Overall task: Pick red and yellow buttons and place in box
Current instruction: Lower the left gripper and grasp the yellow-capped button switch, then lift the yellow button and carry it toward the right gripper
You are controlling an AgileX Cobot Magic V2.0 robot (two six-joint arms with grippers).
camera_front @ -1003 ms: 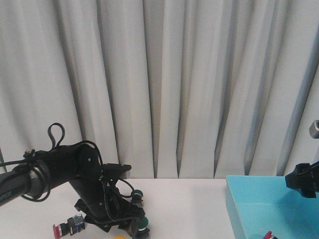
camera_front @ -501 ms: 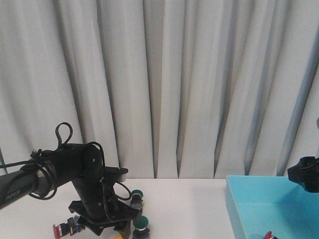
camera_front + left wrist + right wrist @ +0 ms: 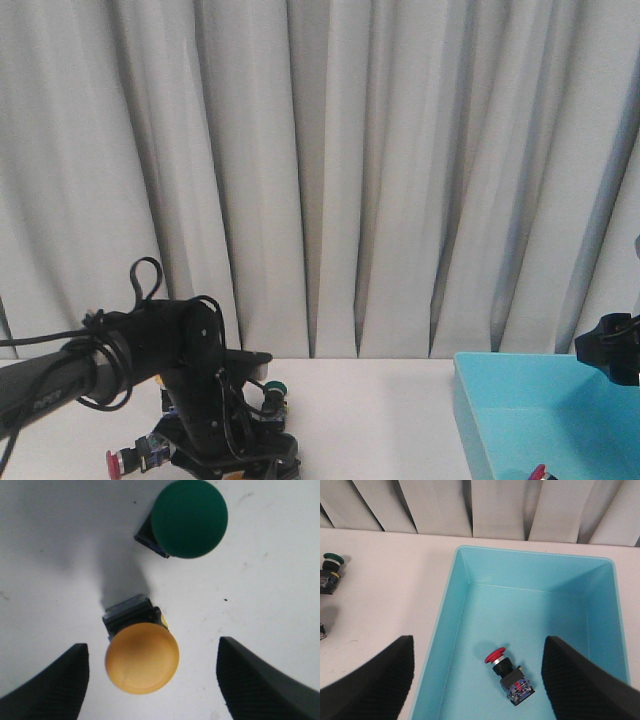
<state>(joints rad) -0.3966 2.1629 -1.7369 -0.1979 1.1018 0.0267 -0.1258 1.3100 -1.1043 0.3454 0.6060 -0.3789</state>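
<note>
Yellow mushroom-capped push-button [image 3: 142,657] lay between the left gripper's [image 3: 150,680] wide-spread jaws, untouched. Right gripper [image 3: 477,680], jaws wide, hung over the turquoise plastic box [image 3: 540,600].

A red button [image 3: 506,666] lies inside the box [image 3: 535,565].

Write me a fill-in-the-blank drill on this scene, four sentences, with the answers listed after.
1. The button between the left gripper's open fingers has a ____ cap.
2. The button lying just beyond it has a ____ cap.
3. Inside the box lies one button with a ____ cap.
4. The right gripper hovers over the box and holds ____.

Missing words: yellow; green; red; nothing
</note>
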